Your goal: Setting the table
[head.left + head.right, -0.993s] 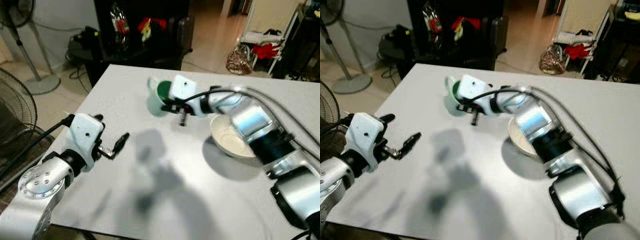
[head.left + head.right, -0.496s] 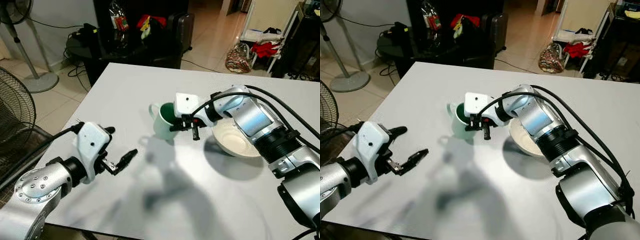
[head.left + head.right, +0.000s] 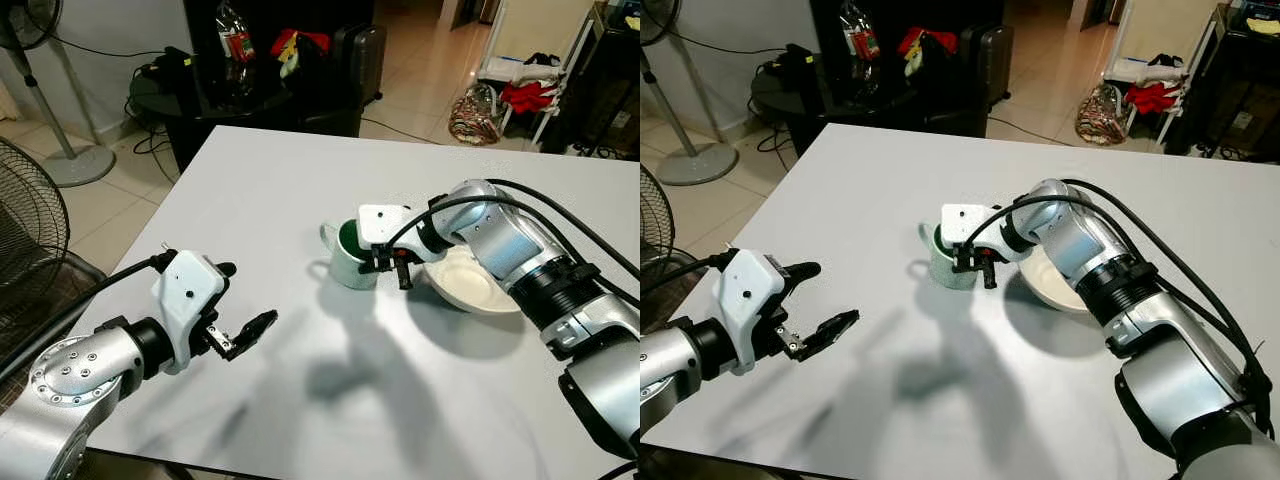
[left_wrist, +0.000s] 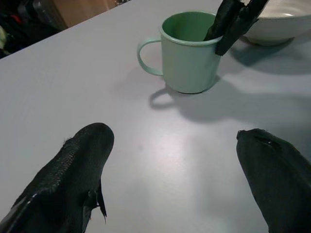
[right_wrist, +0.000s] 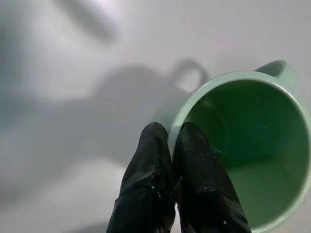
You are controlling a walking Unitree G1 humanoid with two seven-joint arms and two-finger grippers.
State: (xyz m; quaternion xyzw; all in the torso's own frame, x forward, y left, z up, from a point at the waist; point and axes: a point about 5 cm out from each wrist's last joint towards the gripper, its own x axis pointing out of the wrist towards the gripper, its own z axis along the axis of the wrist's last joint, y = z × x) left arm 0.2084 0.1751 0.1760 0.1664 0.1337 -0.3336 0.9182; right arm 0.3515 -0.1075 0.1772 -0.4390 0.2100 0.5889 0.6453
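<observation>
A white table [image 3: 250, 190] carries a cream bowl [image 3: 470, 285], empty inside, and just beside it an upright pale green mug [image 4: 189, 51], also empty, handle turned away from the bowl. The right gripper [image 5: 170, 165] pinches the mug's rim on the bowl side, one finger inside, one outside. Well apart from the mug, the left gripper [image 4: 180, 170] hovers with fingers spread, holding nothing.

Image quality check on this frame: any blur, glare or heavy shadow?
Left eye view: sharp; soft robot shadows on the table in front of the mug. Left wrist view: mug sharp, left tool fingers close and blurry, mild sheen on the table. Right wrist view: right tool pinching the mug rim is clear, background table soft with diffuse shadows.
</observation>
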